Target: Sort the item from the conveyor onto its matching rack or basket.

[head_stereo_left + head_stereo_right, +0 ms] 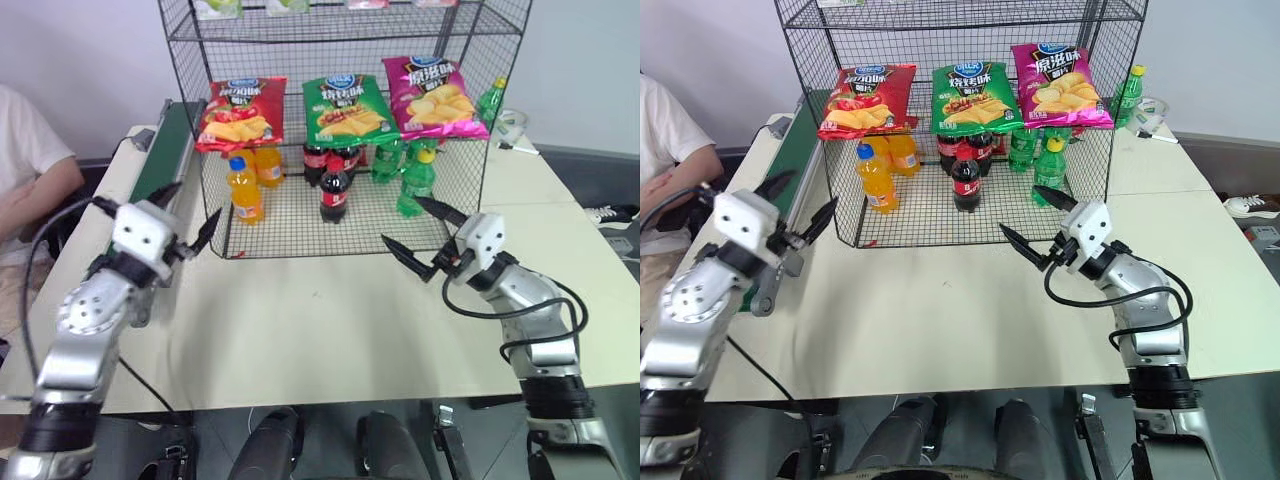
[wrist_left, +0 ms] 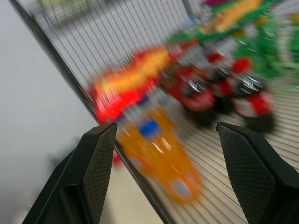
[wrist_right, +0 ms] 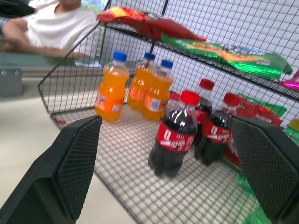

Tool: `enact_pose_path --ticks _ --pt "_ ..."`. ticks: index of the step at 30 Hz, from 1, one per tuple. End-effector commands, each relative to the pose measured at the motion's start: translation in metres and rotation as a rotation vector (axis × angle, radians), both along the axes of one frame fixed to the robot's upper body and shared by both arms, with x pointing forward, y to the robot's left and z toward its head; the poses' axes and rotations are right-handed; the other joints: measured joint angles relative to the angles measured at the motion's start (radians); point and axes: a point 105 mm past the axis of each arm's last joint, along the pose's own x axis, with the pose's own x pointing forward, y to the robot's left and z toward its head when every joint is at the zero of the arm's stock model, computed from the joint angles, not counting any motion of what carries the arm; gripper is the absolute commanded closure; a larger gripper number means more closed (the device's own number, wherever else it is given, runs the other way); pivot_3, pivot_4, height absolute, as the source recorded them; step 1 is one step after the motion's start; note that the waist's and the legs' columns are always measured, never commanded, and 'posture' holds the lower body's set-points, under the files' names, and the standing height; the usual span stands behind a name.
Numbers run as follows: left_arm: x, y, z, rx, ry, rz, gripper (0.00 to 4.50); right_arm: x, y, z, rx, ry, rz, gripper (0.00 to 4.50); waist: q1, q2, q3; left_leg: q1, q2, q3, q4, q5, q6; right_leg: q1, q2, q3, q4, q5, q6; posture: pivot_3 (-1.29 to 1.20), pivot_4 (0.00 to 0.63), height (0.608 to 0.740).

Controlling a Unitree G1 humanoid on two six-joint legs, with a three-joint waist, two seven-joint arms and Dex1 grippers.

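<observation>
The red crisp bag [image 1: 240, 112] lies on the left end of a shelf in the tall black wire rack [image 1: 340, 40], beside a green bag [image 1: 345, 105] and a magenta bag [image 1: 435, 95]. The dark-green conveyor [image 1: 165, 150] runs along the rack's left side. My left gripper [image 1: 187, 215] hovers open and holding nothing in front of the rack's lower left corner, near the conveyor's end. My right gripper [image 1: 402, 220] is open with nothing in it, just in front of the rack's lower right corner. In the right wrist view the red bag [image 3: 140, 21] overhangs the shelf edge.
Orange bottles [image 1: 245, 190], cola bottles [image 1: 335, 190] and green bottles [image 1: 412, 185] stand on the rack's bottom tier. A person in a white shirt [image 1: 30, 170] sits at the left past the conveyor. Another green bottle [image 1: 490, 100] stands outside the rack at the back right.
</observation>
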Motion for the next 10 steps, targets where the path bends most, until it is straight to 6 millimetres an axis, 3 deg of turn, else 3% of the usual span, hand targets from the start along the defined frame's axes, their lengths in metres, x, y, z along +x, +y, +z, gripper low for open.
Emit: enact_pose_path --ticks 1,5,10 --pt "-0.022 0.01 0.006 -0.064 0.065 -0.066 0.93 -0.015 -0.014 0.01 -0.034 -0.01 0.032 0.0 0.0 0.0 0.0 0.0 0.0 0.0 0.0 0.0 0.0 0.0 0.0 0.0 0.0 0.0 0.0 0.0 0.15 0.74" --pt "-0.033 0.034 -0.009 0.015 0.146 -0.029 0.93 -0.027 -0.036 0.004 -0.085 0.031 0.014 0.0 0.002 0.0 0.0 0.0 0.001 0.0 0.0 0.0 0.0 0.001 -0.002 0.0 0.0 -0.002 -0.003 0.0 0.15 0.74" --pt "-0.037 0.064 -0.029 0.053 0.239 0.038 0.93 -0.036 -0.048 0.001 -0.12 0.053 -0.003 0.0 0.003 0.0 0.0 0.001 0.001 0.0 -0.001 -0.001 0.0 0.002 -0.003 0.0 -0.002 -0.002 -0.005 0.0 0.15 0.74"
